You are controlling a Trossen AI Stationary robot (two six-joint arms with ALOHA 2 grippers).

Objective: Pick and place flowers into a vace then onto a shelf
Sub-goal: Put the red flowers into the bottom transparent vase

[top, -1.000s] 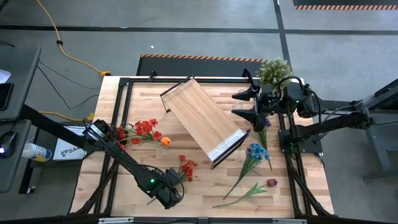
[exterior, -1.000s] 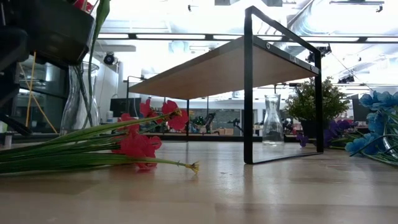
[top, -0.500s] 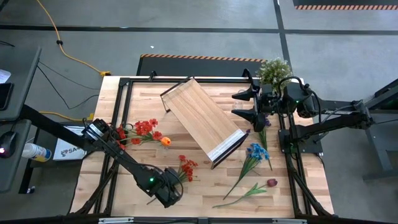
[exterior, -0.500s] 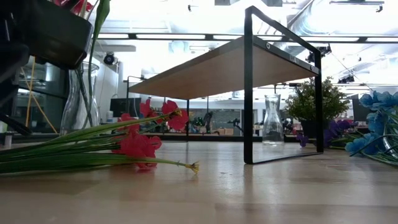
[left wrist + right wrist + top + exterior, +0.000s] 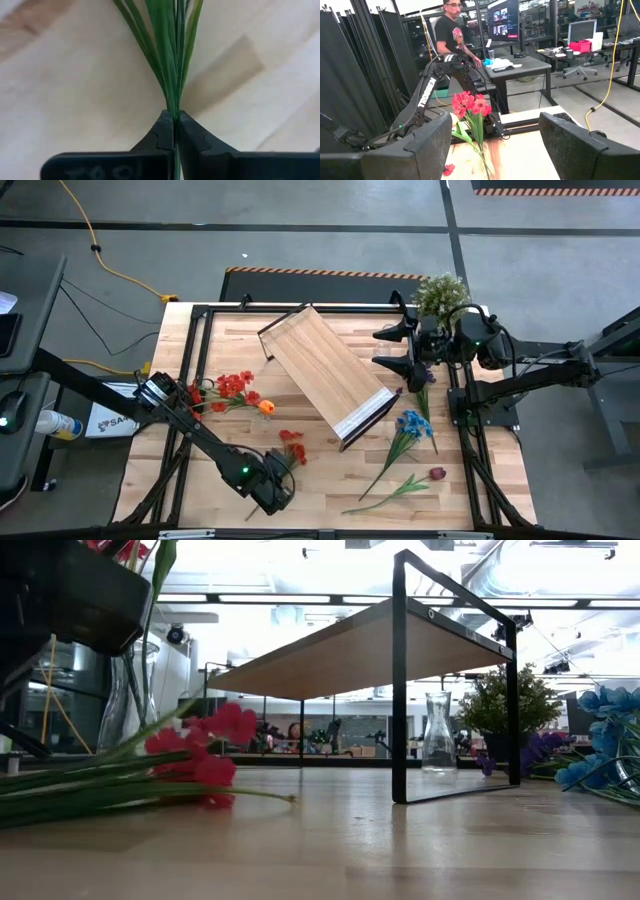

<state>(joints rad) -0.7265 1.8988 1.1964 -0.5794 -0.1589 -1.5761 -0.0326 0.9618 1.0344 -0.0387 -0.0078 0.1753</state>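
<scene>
A bunch of red flowers lies on the table near its front edge, left of centre. My left gripper stands over the bunch's stem end and is shut on it. More red flowers stand in a glass vase at the table's left, with an orange bloom beside them. The shelf stands slantwise at the table's middle. My right gripper hangs open, high at the far right, holding nothing. My left gripper pinches the bunch's green stems, several together, between its two fingertips. The fingers come steeply from above. The leaves and stems fan out beyond the fingertips, and the blooms lie low on the table.
Blue flowers, a dark red flower and a purple one lie at the table's right. A potted plant stands at the far right corner, and an empty glass carafe behind the shelf. A person walks beyond the table.
My left gripper has shut on the stems of the red bunch without moving off its spot. The bunch has shifted: its blooms have drawn a little toward the table's left and its stems have gathered together.
</scene>
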